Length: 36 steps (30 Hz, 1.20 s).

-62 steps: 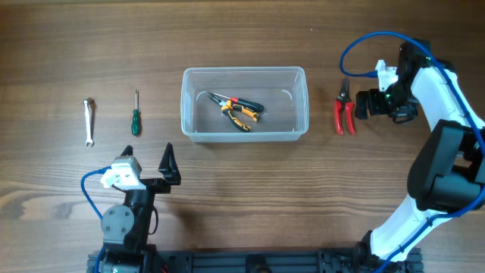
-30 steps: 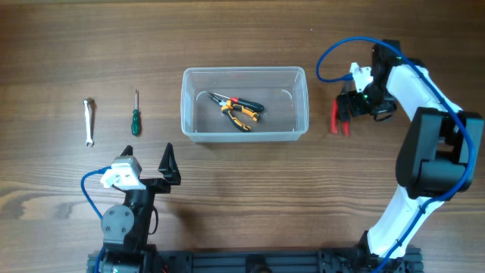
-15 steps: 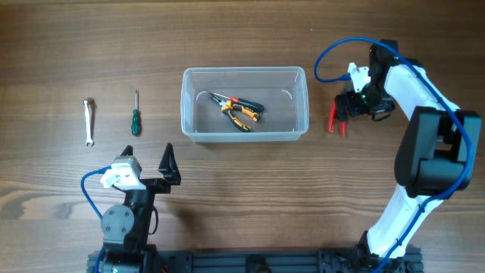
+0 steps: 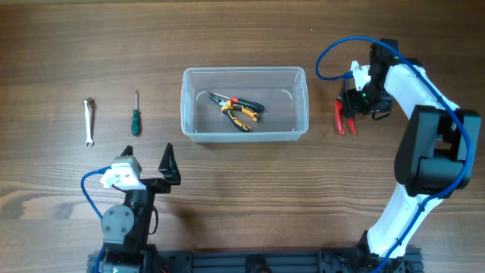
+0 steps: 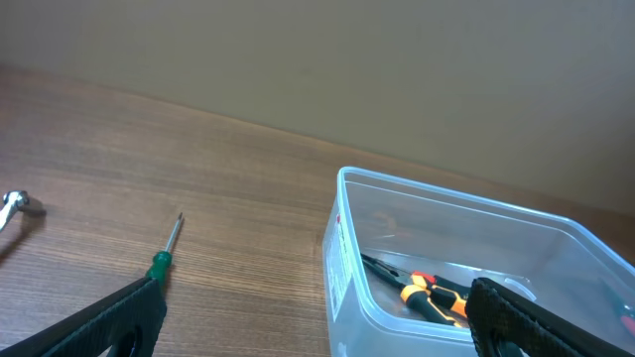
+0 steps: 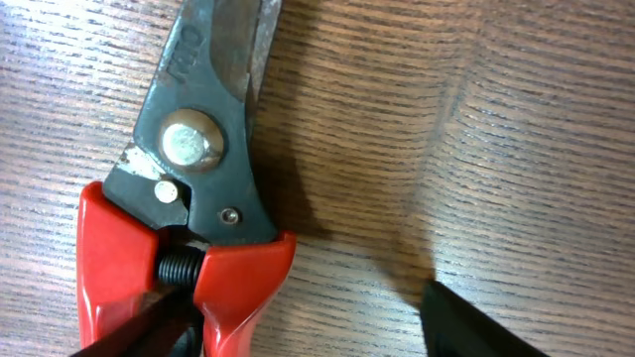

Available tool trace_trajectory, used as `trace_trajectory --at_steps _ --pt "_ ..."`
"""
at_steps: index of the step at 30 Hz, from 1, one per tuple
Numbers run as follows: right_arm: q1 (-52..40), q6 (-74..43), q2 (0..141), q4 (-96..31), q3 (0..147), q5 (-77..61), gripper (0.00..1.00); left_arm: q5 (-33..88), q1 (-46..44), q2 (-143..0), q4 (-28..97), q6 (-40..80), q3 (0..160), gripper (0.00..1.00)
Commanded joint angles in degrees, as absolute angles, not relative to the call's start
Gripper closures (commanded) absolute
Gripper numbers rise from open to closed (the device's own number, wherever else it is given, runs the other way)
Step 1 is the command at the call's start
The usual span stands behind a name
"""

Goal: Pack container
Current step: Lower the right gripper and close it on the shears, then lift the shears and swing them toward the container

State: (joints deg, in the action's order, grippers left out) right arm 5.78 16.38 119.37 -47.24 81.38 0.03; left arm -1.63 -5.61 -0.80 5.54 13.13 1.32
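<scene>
The clear plastic container stands mid-table and holds orange-and-black pliers. Red-handled shears lie on the table right of it. My right gripper is low over the shears. In the right wrist view the shears fill the left side, and my right gripper is open. Its left finger sits by the red handles and its right finger is apart from them on bare wood. My left gripper is open and empty near the front edge, as the left wrist view also shows.
A green-handled screwdriver and a silver wrench lie left of the container. The left wrist view shows the container's rim, the pliers and the screwdriver.
My right gripper moved left and down onto the shears. The shears' handles swung a little left, then back to the right. The left arm has not moved.
</scene>
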Motion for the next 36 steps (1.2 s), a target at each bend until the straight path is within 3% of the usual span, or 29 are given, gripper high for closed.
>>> trace_trajectory --at_steps 1,4,17,27,36 --pt "5.67 14.37 122.80 -47.35 80.93 -1.74 0.44 -0.95 -5.30 -0.43 5.37 12.60 1.04 0.00" --pt "5.67 14.35 122.80 -47.35 80.93 -1.74 0.60 -0.95 -5.30 -0.43 5.37 12.60 1.04 0.00" --pt "5.67 13.23 122.80 -47.29 82.24 -1.74 0.90 -0.95 -5.30 -0.43 5.37 12.60 1.04 0.00" --pt "5.67 13.78 122.78 -51.66 91.77 -1.28 0.96 -0.95 -5.30 -0.43 5.37 12.60 1.04 0.00" --pt "3.38 23.40 119.02 -67.22 117.56 -1.74 0.96 -0.95 -5.30 -0.43 5.37 12.62 1.04 0.00"
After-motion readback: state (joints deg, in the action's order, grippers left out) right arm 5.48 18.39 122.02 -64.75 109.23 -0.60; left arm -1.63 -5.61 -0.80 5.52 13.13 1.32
